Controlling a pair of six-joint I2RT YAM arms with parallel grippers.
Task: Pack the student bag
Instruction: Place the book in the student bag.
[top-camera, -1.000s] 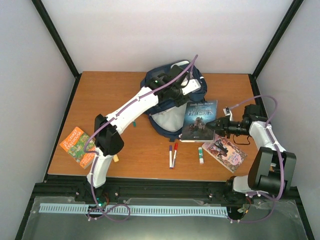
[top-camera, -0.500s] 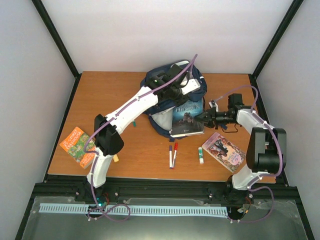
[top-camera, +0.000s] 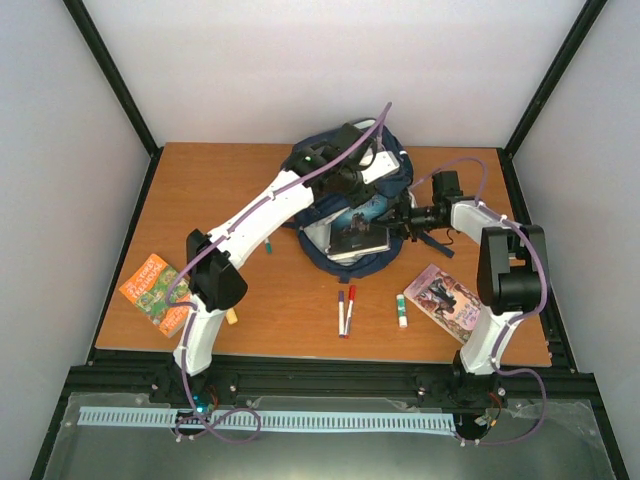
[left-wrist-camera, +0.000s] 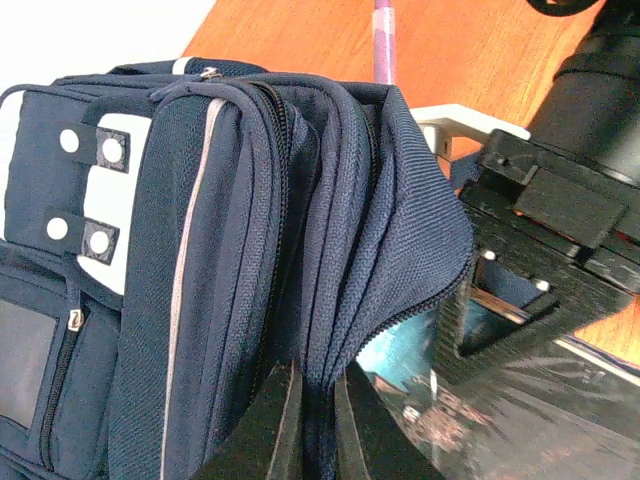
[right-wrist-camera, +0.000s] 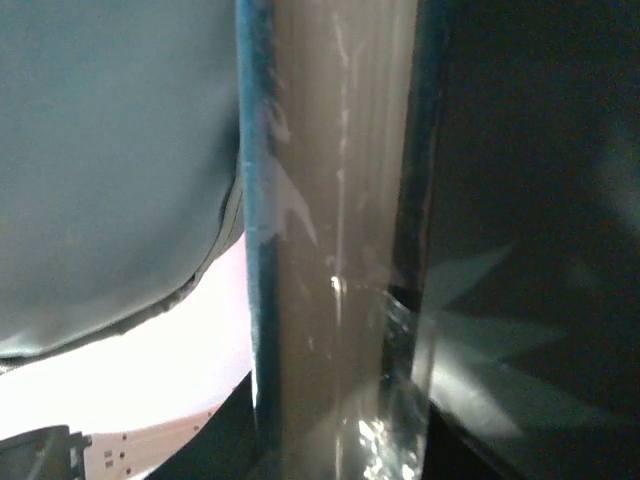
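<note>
The student bag (top-camera: 310, 160), navy blue, lies at the back middle of the table with its mouth toward the front. My left gripper (top-camera: 352, 188) is shut on the bag's upper zipper edge (left-wrist-camera: 330, 300) and holds the mouth lifted; its fingers (left-wrist-camera: 285, 430) pinch the navy fabric. A teal-covered book (top-camera: 358, 236) lies half inside the opening on the pale grey lining (right-wrist-camera: 110, 150). My right gripper (top-camera: 398, 222) is shut on the book's right edge, and the book's page block (right-wrist-camera: 335, 250) fills the gap between its jaws. The book's teal cover (left-wrist-camera: 400, 352) shows under the lifted flap.
A pink-toned book (top-camera: 450, 302) lies at the front right and an orange-green book (top-camera: 155, 290) at the front left. Two markers (top-camera: 345, 310) and a small white-green stick (top-camera: 402, 310) lie in front of the bag. A small teal item (top-camera: 268, 245) lies under the left arm.
My right gripper has moved left and toward the back with the teal book, sliding it from the table into the bag's mouth. The left gripper has kept hold of the flap.
</note>
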